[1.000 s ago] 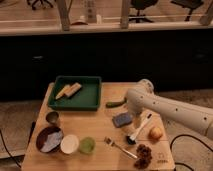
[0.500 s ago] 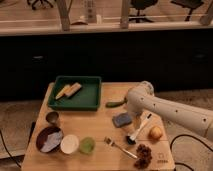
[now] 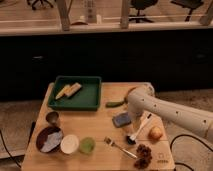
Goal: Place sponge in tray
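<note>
Sponge (image 3: 121, 119) lies at centre frame on the desk (image 3: 97, 127), lower right of the green tray (image 3: 75, 106). The hand (image 3: 138, 128) sits just beside it, and I cannot tell how wide it is. An off-centre pinch might shove the sponge away instead of catching it.

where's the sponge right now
In the camera view the sponge lies on the table, right of centre, between the green tray and the tool.

Wooden table (image 3: 100, 131), tray (image 3: 75, 106), sponge (image 3: 121, 120), gripper (image 3: 132, 115) beside sponge
</note>
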Tool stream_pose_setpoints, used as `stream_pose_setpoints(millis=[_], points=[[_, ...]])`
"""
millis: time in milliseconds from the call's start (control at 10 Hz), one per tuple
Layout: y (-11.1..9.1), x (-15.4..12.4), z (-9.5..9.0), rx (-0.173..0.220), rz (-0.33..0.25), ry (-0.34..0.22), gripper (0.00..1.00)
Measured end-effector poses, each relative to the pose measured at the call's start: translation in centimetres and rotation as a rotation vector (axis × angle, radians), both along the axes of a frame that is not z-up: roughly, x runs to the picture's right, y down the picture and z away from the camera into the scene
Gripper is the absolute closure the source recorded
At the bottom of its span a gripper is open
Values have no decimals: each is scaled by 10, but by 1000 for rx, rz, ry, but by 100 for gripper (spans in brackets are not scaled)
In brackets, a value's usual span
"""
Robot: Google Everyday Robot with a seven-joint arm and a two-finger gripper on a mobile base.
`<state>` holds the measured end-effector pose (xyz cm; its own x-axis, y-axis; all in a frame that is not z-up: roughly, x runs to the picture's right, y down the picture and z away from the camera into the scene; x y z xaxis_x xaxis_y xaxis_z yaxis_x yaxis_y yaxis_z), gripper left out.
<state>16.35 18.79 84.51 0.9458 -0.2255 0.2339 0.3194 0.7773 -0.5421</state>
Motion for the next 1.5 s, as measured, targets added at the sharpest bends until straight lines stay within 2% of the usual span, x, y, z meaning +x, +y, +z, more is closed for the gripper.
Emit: stream_pose_setpoints(millis=[500, 1500], points=[[5, 2, 8, -14, 85, 21, 20], [9, 3, 14, -34, 115, 24, 20]])
